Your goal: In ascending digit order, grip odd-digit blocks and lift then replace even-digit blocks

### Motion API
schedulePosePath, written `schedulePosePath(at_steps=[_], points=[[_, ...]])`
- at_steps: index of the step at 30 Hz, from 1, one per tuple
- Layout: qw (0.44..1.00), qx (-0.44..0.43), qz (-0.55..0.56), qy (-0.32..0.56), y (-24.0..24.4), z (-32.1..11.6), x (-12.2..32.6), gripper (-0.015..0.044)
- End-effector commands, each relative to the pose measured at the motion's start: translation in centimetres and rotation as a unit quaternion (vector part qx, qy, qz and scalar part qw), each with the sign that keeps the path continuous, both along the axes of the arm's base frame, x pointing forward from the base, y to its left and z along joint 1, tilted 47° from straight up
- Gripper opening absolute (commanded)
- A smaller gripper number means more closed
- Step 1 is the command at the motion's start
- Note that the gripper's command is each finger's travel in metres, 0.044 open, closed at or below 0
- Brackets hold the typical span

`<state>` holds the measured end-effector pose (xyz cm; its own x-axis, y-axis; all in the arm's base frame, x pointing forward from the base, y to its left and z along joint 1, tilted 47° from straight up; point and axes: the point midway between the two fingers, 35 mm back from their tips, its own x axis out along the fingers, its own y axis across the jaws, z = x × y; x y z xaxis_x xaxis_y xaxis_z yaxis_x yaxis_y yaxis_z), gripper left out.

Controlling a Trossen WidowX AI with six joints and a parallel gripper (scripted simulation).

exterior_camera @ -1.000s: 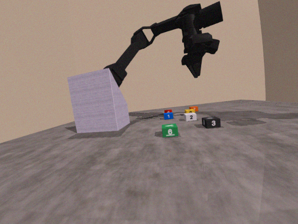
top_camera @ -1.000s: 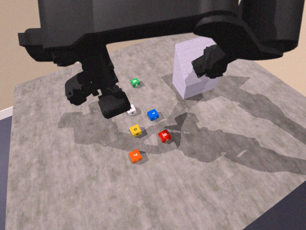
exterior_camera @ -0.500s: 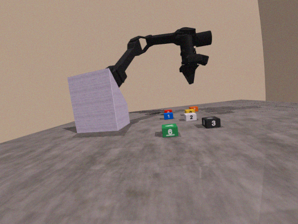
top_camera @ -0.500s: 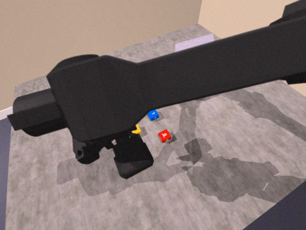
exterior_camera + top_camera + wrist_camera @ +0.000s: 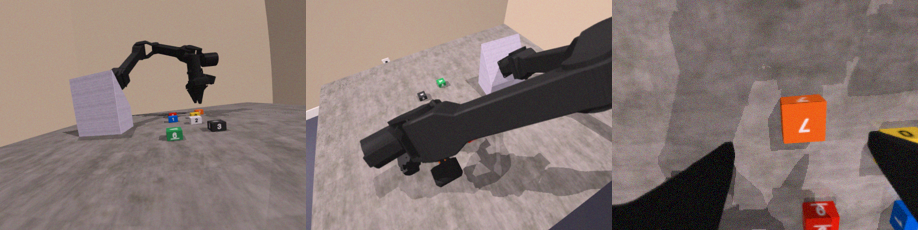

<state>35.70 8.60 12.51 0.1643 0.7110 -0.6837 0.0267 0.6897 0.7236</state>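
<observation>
Wrist view: fingers spread, the hand [image 5: 428, 170] [image 5: 197, 103] [image 5: 799, 143] hovers above the orange block [image 5: 199, 111] [image 5: 804, 121]; centre over it, descend straight beside its faces, squeeze gently, release without lifting.

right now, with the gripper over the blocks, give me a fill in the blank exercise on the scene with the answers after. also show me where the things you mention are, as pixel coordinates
The green block [image 5: 441, 82] [image 5: 174, 134] shows the digit ____. The block showing 7 is ____. The digit on the black block [image 5: 422, 96] [image 5: 216, 125] is ____.

Missing words: 6; orange; 3.
</observation>
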Motion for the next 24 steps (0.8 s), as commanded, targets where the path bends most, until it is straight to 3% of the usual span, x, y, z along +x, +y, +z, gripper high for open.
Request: schedulePosePath(at_steps=[1, 20, 24], points=[[1.0, 0.0, 0.001, 0.005, 0.7, -0.7, -0.1, 0.04], [1.0, 0.001, 0.001, 0.005, 2.7, -2.7, 0.3, 0.04], [1.0, 0.001, 0.001, 0.005, 2.7, -2.7, 0.3, 0.0295]])
